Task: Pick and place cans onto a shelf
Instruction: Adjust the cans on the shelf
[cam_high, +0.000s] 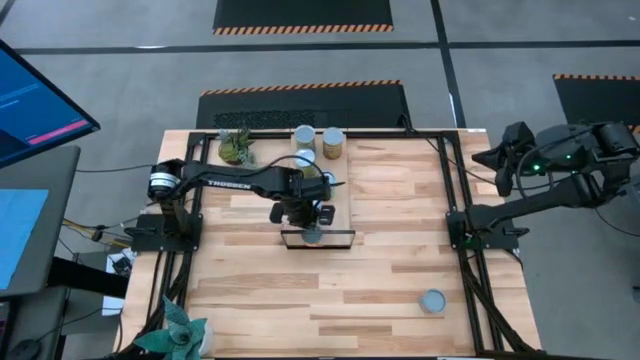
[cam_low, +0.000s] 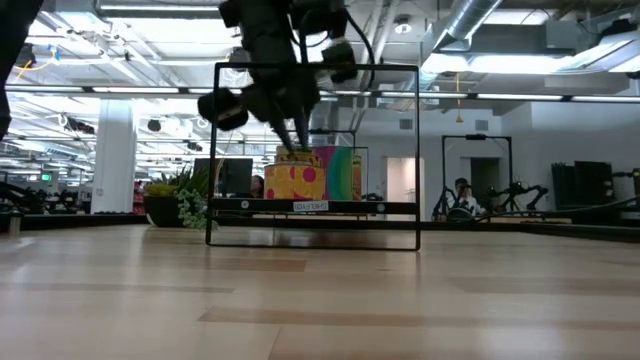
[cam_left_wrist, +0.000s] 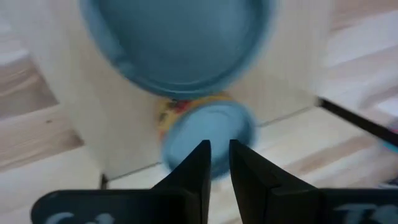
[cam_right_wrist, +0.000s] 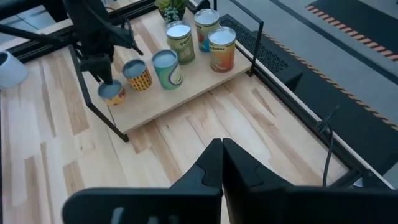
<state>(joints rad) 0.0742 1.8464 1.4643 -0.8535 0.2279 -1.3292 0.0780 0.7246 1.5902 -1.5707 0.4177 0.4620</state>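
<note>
Cans (cam_right_wrist: 166, 67) fill the shelf (cam_right_wrist: 199, 81): six of them stand upright on the light board, seen best from the right wrist camera. Three are close together at the end away from the black frame (cam_high: 318, 246). The other three make a loose row along the board toward that frame. All show round silver-blue tops. Their sides are different (yellow, green, orange).

The last can of the row (cam_high: 312, 236) stands at the frame end of the shelf. In the low view it has a yellow label with pink spots and sits on the raised board, inside the black frame. A second can with a green and pink label is just behind it.

The left gripper (cam_low: 297, 145) comes down from above and touches the top of this yellow can. In the left wrist view the blue top of the can is directly under the tips. Whether the gripper clamps the can or has released it, I cannot tell.

One more can (cam_high: 432, 301) is not on the shelf. It stands upright alone on the table (cam_high: 400, 200), near the corner on the right arm's side, well apart from the shelf.

The right gripper (cam_right_wrist: 222, 144) waits beyond the right edge of the table. It is clenched and holds nothing.

A small green plant (cam_high: 236, 147) stands on the table just beside the group of three cans.
</note>
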